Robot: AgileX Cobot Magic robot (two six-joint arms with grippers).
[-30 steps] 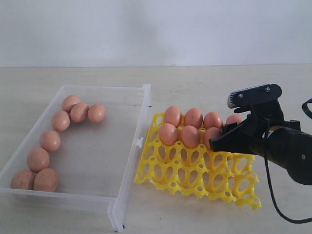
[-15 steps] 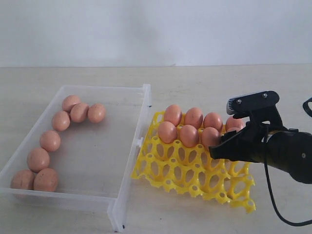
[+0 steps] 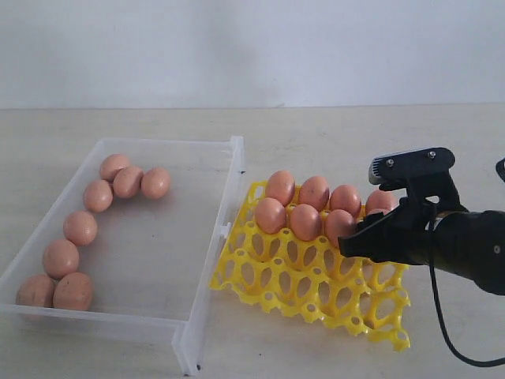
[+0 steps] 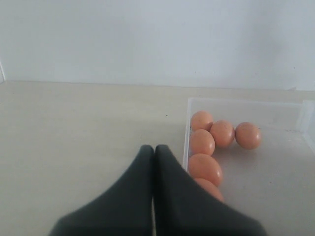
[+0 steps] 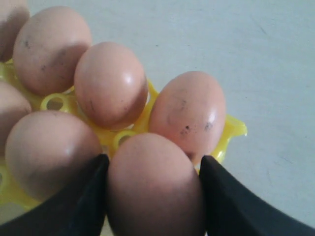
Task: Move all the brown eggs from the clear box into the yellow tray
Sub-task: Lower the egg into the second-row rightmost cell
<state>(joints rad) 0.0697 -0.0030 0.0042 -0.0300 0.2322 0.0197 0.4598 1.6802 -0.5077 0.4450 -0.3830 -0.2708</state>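
Note:
Several brown eggs point(image 3: 62, 258) lie along the left and far sides of the clear box point(image 3: 215, 237); some show in the left wrist view too point(image 4: 204, 167). The yellow tray point(image 3: 300, 276) sits right of the box with several eggs point(image 3: 305, 222) in its two far rows. My right gripper point(image 3: 359, 237) is over the right end of the tray's second row, shut on a brown egg point(image 5: 152, 187) that its fingers hide in the exterior view. That egg sits just in front of the tray's corner egg point(image 5: 189, 113). My left gripper point(image 4: 154, 147) is shut and empty, outside the box wall.
The pale table point(image 3: 331, 134) runs back to a white wall. The box has a small clip tab point(image 3: 226, 230) facing the tray. The tray's near rows of cups point(image 3: 331, 304) hold nothing. The right arm's cable point(image 3: 442, 324) hangs at the right edge.
The right gripper sank slightly with its egg. The yellow tray slid and turned, its near edge shifting left and toward the front. The eggs in the box stayed put.

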